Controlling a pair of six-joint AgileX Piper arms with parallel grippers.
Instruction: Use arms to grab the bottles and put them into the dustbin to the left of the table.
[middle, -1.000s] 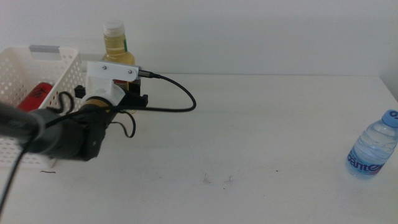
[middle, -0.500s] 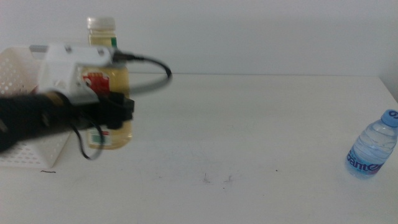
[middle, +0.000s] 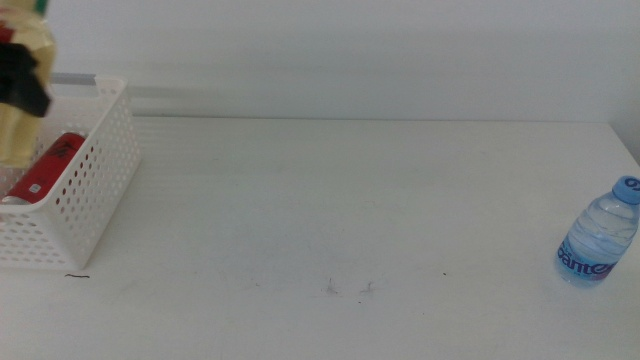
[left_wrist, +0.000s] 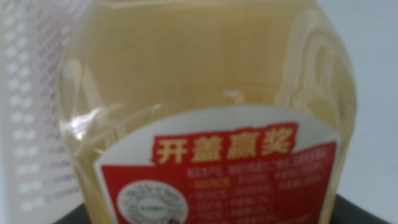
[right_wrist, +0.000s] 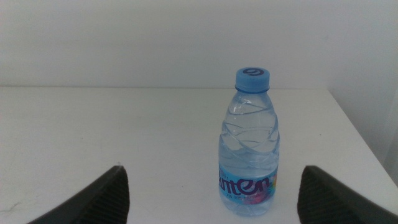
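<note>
Left tool (middle: 22, 75) holds the yellow bottle (left_wrist: 205, 118) above the dustbin (middle: 95, 190).

plain white wall (middle: 380, 50) behind, no marks on it | soft even light, barely any shadows | pale grey-white strip past the far right edge

The yellow-liquid bottle (middle: 18, 105) is cut off by the edge in the middle view, so its cap does not show. In the left wrist view it (left_wrist: 211, 118) fills the picture, and the small print on its red label (left_wrist: 217, 180) is too blurry to read. Most of the red cola can (middle: 45, 168) shows inside the dustbin. The left gripper (middle: 25, 80) shows only as a dark bit.
</note>
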